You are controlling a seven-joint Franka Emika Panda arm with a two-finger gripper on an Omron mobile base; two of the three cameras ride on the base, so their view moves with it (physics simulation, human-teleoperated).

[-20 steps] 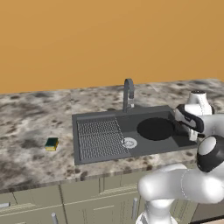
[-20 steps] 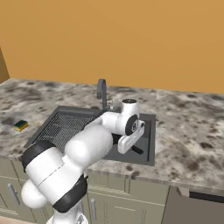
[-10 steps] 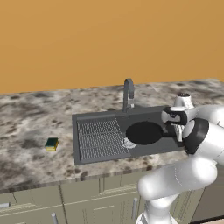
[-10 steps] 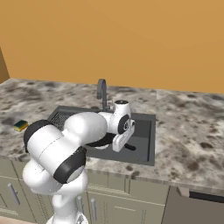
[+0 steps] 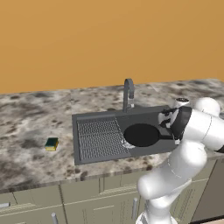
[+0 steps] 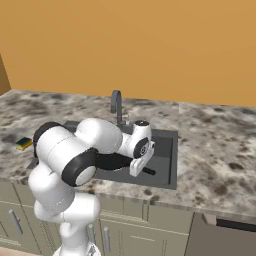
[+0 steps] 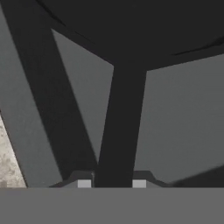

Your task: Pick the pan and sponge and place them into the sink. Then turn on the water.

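Note:
The black pan (image 5: 141, 134) lies low in the basin half of the dark grey sink (image 5: 97, 117), its rim beside the silver drain. My gripper (image 5: 169, 127) is at the pan's right side and shut on its handle. In the hand view, the dark handle (image 7: 120, 127) runs up between my fingertips (image 7: 84, 183) to the pan's body (image 7: 131, 26). From the right base, the pan (image 6: 111, 161) is partly hidden by my arm, and the handle's end (image 6: 149, 171) pokes out below the gripper (image 6: 140, 167). The green-topped sponge (image 5: 51, 144) sits on the counter left of the sink. No water runs from the faucet (image 5: 128, 92).
The ribbed drainboard (image 5: 98, 140) takes the sink's left half. The arched faucet (image 6: 117, 105) stands behind the sink's (image 6: 167, 150) middle. The sponge (image 6: 23, 144) lies at the far left of the speckled stone counter (image 6: 215, 150). An orange wall closes the back.
The gripper has carried the pan leftward from the basin's right side to its middle and lower. The arm has folded in over the sink. The sponge has not moved.

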